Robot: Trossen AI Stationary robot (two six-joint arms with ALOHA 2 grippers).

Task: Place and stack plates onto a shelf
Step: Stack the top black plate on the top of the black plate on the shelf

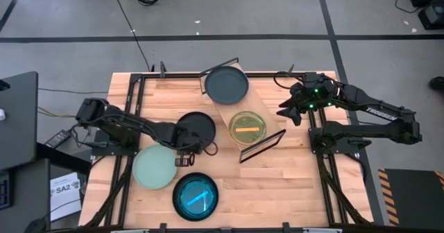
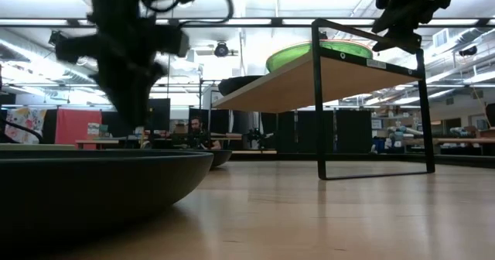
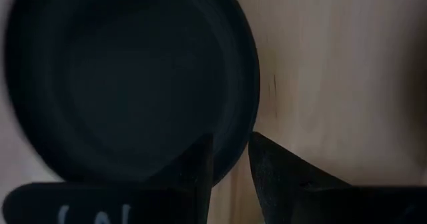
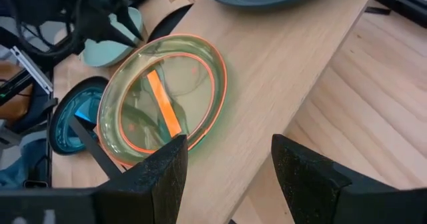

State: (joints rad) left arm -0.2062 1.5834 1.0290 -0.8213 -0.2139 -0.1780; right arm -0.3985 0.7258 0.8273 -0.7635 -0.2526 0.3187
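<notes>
The pale wood shelf (image 1: 244, 115) runs slantwise across the table's middle. On it lie a dark grey plate (image 1: 226, 84) at its far end and a green plate with an orange stripe (image 1: 248, 127) nearer. A black plate (image 1: 198, 127) lies flat on the tabletop left of the shelf. My left gripper (image 3: 230, 167) is open and points down at the black plate's near rim (image 3: 233, 154), one finger over the plate and one outside it. A pale green plate (image 1: 154, 166) and a teal plate (image 1: 195, 195) lie near the front. My right gripper (image 4: 227, 177) hangs open above the shelf's right side.
Black wire frames stand at the shelf's two ends (image 1: 262, 147), (image 1: 219, 65). In the low view a dark plate rim (image 2: 93, 183) fills the foreground. A person (image 2: 195, 132) sits in the room behind. Bare slatted tabletop (image 1: 277, 191) lies at the front right.
</notes>
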